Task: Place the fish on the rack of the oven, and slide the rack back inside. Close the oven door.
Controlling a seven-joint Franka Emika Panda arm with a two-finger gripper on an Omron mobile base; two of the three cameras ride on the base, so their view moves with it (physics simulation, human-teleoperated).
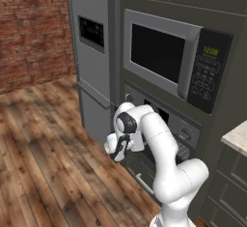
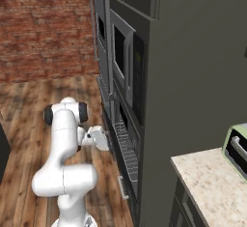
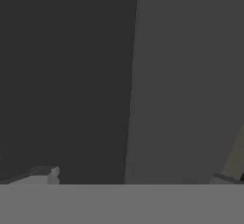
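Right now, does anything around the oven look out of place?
Nothing looks spilled or damaged. The rack shows at the oven front; whether it protrudes, I cannot tell. The end effector hangs open and empty nearby.

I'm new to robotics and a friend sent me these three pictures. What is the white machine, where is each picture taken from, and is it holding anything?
It is a rendered kitchen, not a real one. The white machine is a robot arm on a base that can drive. Two pictures come from cameras on that base, behind the arm to its left and right; both show the same scene. The third comes from a camera on the hand, very close to flat dark grey panels. In front of the arm stands a tall dark cabinet with a microwave above and the oven below, near the gripper. The silver wire rack shows at the oven's front. A fridge stands beside it, a pale counter on the other side. The gripper is open and holds nothing.
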